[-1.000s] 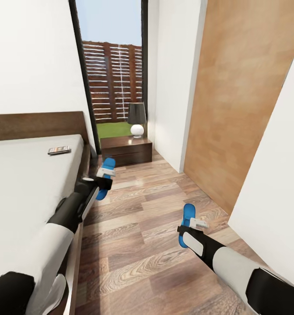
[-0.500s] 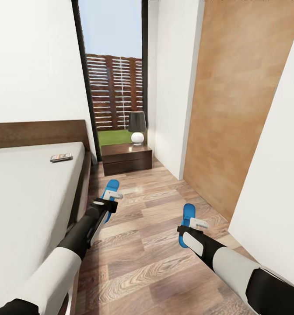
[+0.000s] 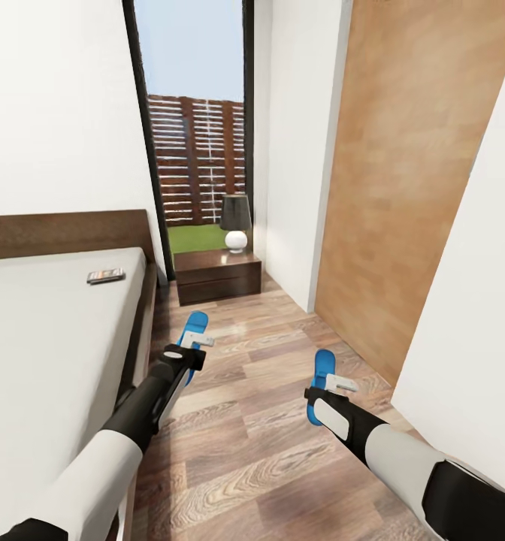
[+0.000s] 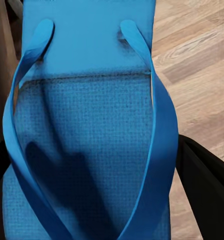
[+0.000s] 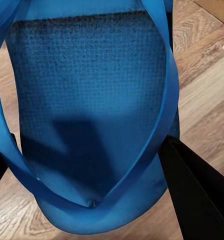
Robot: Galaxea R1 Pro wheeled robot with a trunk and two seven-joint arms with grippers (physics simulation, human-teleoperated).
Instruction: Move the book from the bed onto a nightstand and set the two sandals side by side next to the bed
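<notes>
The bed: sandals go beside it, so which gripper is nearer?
Left. The left gripper holds its sandal just off the bed frame; the right gripper is farther out over the floor.

Black-shaded lamp (image 3: 236, 221) with white round base; wooden door (image 3: 403, 188).

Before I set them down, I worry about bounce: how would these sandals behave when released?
Each blue sandal looks thin, flat and foamy, so probably light and slightly bendy. The textured sole suggests little sliding on the wood floor. Flat shape: unlikely to roll.
</notes>
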